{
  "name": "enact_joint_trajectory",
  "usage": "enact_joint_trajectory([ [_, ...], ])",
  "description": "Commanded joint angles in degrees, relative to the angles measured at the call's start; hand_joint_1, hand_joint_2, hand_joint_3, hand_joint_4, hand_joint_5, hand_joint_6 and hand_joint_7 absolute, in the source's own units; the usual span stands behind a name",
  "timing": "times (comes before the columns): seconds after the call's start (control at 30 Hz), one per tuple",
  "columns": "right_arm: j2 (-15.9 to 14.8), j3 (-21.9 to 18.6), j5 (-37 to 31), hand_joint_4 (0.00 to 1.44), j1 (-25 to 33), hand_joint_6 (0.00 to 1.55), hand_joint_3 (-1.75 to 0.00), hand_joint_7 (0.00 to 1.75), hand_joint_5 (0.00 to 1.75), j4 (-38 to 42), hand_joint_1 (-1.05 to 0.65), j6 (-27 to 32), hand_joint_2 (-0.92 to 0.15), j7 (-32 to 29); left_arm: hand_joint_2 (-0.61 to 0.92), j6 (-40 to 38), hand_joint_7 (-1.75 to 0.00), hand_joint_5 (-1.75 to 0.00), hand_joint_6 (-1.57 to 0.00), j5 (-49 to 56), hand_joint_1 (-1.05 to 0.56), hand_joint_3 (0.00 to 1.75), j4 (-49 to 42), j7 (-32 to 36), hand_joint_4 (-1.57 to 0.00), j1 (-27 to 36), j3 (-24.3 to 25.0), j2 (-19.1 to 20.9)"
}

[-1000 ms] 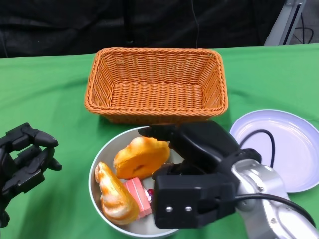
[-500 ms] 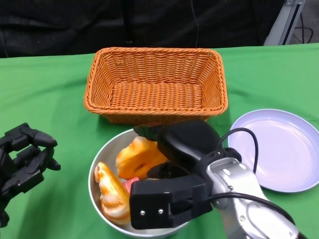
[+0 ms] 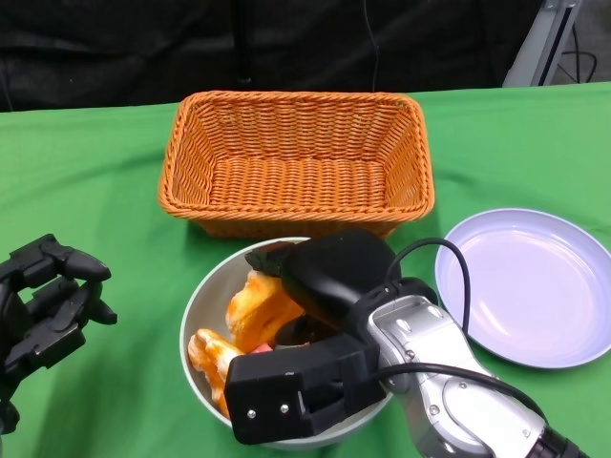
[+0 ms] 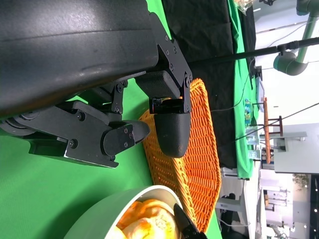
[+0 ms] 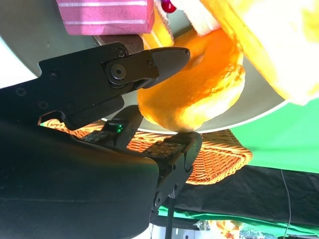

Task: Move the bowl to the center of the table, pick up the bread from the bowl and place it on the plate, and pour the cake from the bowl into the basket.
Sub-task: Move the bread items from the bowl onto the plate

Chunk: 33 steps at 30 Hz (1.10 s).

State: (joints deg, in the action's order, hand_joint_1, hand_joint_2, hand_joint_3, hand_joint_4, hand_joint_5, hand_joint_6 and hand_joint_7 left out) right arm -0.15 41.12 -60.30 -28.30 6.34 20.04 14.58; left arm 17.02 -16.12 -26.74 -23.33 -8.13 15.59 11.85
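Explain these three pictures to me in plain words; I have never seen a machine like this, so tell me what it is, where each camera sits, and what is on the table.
This is a humanoid robot with two black hands. One picture looks down from its head; the other two come from cameras behind each wrist, so they appear tilted. On the green table stand an orange wicker basket, a pale plate and a bowl holding bread, a second pastry and pink cake. The right hand reaches into the bowl, its fingers closing around the bread. The left hand waits beside the bowl, holding nothing.
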Motion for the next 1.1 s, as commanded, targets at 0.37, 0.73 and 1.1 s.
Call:
enact_joint_trajectory([
  [0.37, -0.4, 2.9, -1.9, 0.73, 1.4, 0.8, 0.0, 0.02, 0.81, 7.8, -0.51, -7.0, -0.88, -18.4, 0.79, 1.8, -1.23, -1.54, -0.75, 0.1, -0.02, 0.68, -2.5, -0.7, -0.7, -0.9, 0.0, 1.0],
  [0.73, -0.9, 2.0, 0.6, 0.67, -1.0, 1.07, -0.03, 0.06, 1.15, 18.9, -0.47, -15.9, -0.92, -30.6, 0.77, 3.1, -1.22, -1.55, -0.76, 0.4, -0.01, 0.71, -3.5, -0.6, -0.69, -1.2, -0.2, 1.0],
  [1.1, -1.8, -0.7, 3.0, 0.64, -1.8, 1.15, -0.01, 0.08, 1.18, 19.0, -0.45, -19.5, -0.89, -35.5, 0.77, 3.3, -1.23, -1.55, -0.76, 0.6, -0.01, 0.7, -4.7, -0.5, -0.69, -1.9, -0.2, 1.2],
])
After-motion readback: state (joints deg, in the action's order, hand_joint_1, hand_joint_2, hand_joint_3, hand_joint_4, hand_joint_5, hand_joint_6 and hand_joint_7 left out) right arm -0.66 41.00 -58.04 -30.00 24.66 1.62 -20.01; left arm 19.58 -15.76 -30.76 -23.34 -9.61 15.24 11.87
